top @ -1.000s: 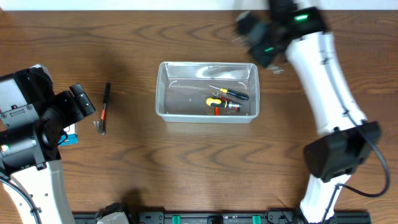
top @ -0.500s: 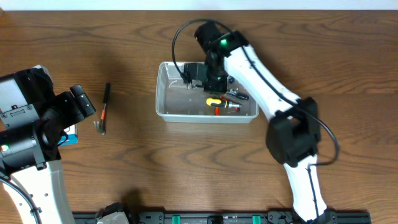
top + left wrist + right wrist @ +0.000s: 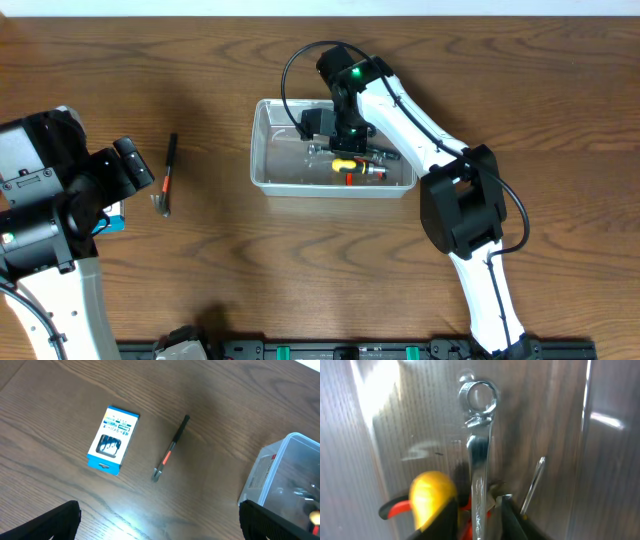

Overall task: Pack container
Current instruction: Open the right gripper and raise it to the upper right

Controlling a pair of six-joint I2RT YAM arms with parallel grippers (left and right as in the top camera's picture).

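Observation:
The container is a clear rectangular tub at the table's middle; its corner shows in the left wrist view. Inside lie a yellow-handled tool, a screwdriver and a red-handled tool. My right gripper is down inside the tub. In the right wrist view its jaws stand slightly apart on either side of a silver wrench, with gaps on both sides. The yellow handle and screwdriver shaft lie beside it. My left gripper is open and empty above the table at the left.
A black hammer with an orange band lies left of the tub, also seen in the left wrist view. A small blue-and-white box lies further left, partly under my left arm in the overhead view.
My right arm swung from the back right down into the tub with the wrench. The left arm has not moved.

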